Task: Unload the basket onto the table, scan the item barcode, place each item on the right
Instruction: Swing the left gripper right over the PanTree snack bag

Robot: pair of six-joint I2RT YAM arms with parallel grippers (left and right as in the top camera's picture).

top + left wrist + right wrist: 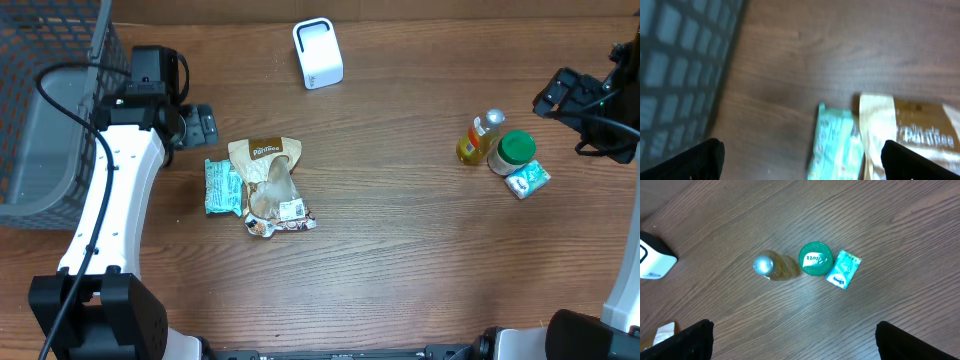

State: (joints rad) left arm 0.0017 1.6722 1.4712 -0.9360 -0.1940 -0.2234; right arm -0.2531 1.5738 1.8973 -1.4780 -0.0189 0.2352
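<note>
On the brown wooden bench | left pincer wide, empty, near flat teal foil packet touching tan paper pouch | right pincer wide, empty | white boxy scanner well apart | risk: grabbing 2 touching packs together, barcode hidden.

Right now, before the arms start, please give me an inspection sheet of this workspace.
Surface: wooden table, no spills seen.
Job's things: white scanner at far edge; brown pouch and teal packet side by side, left; bottle, green-lidded jar, tissue pack grouped right.
Clutter: nothing seen.
Grippers: left gripper open, empty, near packet; right gripper open, empty, near the group.
Cables: black cable on left arm.
Surroundings: plastic basket at left edge.
</note>
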